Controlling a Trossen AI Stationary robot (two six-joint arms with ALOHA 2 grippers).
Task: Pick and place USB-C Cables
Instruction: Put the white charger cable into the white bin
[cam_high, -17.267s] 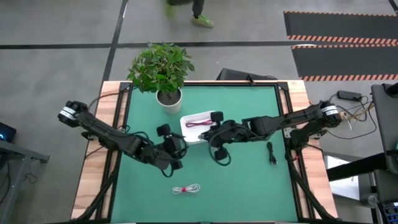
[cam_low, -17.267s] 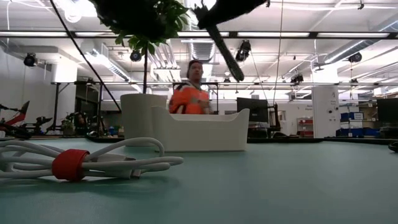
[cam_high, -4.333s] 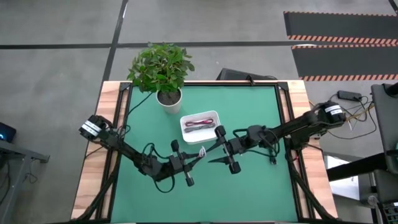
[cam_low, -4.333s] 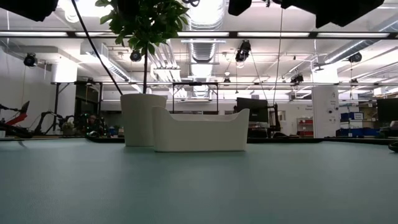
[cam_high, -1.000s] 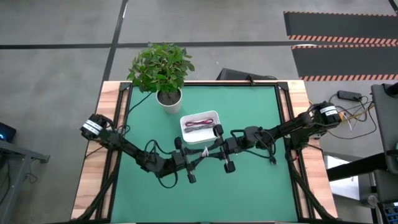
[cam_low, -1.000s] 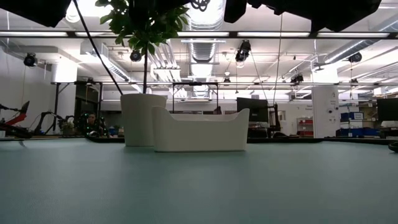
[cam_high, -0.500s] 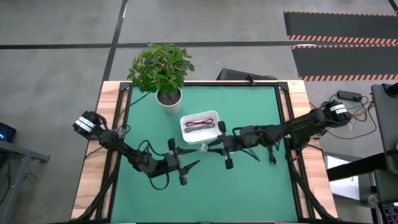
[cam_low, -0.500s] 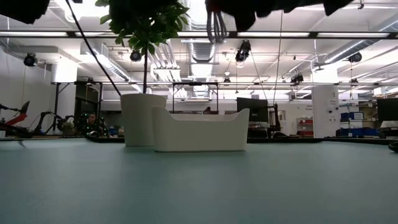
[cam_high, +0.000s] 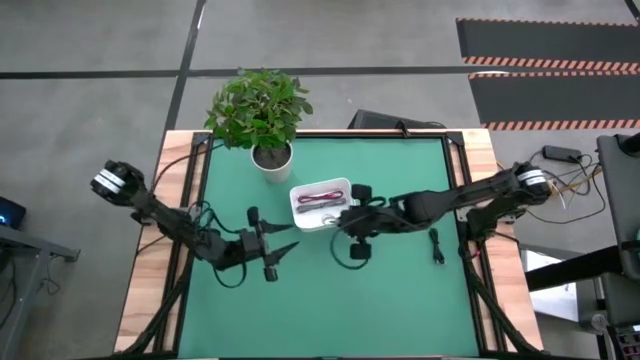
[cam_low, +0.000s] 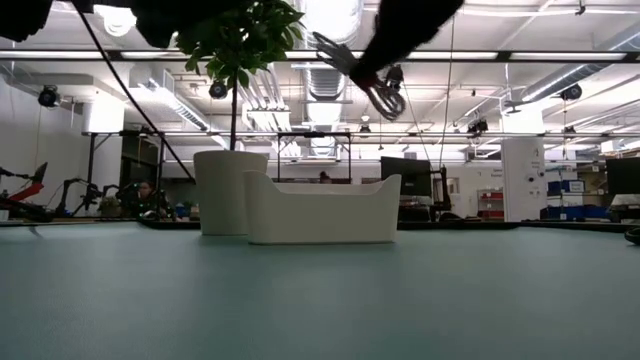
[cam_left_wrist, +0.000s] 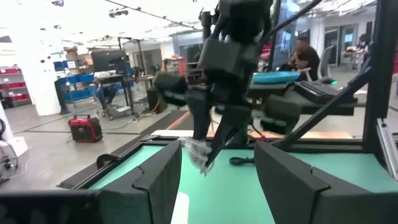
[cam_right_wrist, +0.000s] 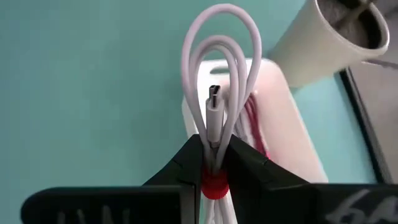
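Observation:
My right gripper (cam_high: 338, 222) hovers at the near right corner of the white tray (cam_high: 300, 196), shut on the white USB-C cable with a red tie (cam_right_wrist: 219, 93). In the low view that cable's loops (cam_low: 373, 88) show high above the tray (cam_low: 320, 212). A dark red cable (cam_high: 320, 199) lies inside the tray. My left gripper (cam_high: 281, 248) is open and holds nothing, to the left of and nearer than the tray; its wrist view faces the right arm and the white cable (cam_left_wrist: 198, 154). A grey cable lies in the tray beside the dark red one. My right gripper pinches the white cable bundle between its two fingers just beyond the red tie (cam_right_wrist: 213, 186). The loops (cam_right_wrist: 221, 37) and the USB-C plug (cam_right_wrist: 213, 102) stick out past the fingertips. The fingers come from the table's right, slanting down. The bundle is lifted clear of the table.
A potted plant (cam_high: 262, 112) in a white pot (cam_low: 228, 190) stands just beyond and to the left of the tray. A dark cable (cam_high: 437, 245) lies on the green mat near the right edge. Bare mat stretches along the near side.
My right gripper has carried the white cable from mid-table toward the far edge, up to the tray's corner, and the loops have come into the low view. My left gripper has drawn back toward the table's left, away from the cable.

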